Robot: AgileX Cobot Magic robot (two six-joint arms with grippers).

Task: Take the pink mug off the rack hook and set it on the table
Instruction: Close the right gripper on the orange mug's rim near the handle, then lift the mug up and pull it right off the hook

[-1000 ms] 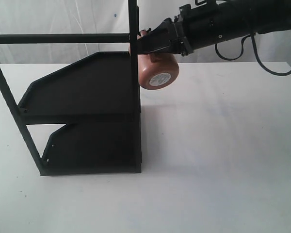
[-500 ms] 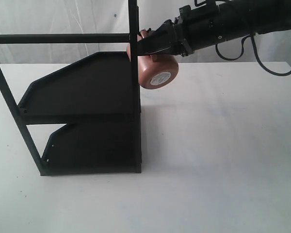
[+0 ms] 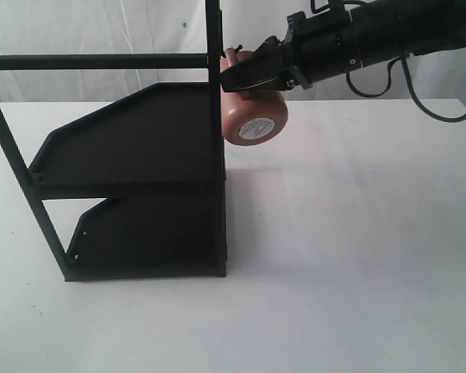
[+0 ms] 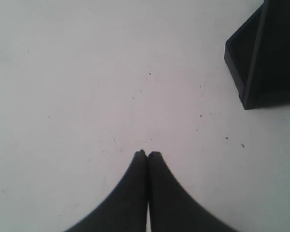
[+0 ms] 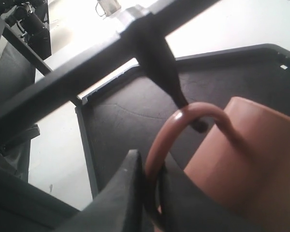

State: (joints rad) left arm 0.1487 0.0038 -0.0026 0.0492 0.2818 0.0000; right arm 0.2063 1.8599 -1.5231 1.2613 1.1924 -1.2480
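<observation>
The pink mug (image 3: 248, 109) hangs tilted beside the rack's (image 3: 140, 140) upright post, its white-stickered base facing the camera. My right gripper (image 3: 234, 78) is shut on its loop handle. In the right wrist view, the fingers (image 5: 133, 166) pinch the handle (image 5: 179, 123), and the black rack hook (image 5: 171, 84) still passes through the loop, next to the mug body (image 5: 251, 164). My left gripper (image 4: 147, 153) is shut with nothing in it, low over the white table (image 4: 87, 72). It does not show in the exterior view.
The black rack's two angled shelves fill the left of the exterior view, and its foot corner (image 4: 261, 63) lies near the left gripper. White table (image 3: 357, 233) stretches to the right of and in front of the rack. A cable loops under the right arm (image 3: 388, 74).
The mug rocked slightly toward the post, then back to the right. The right gripper has closed on the handle. The rack has not moved.
</observation>
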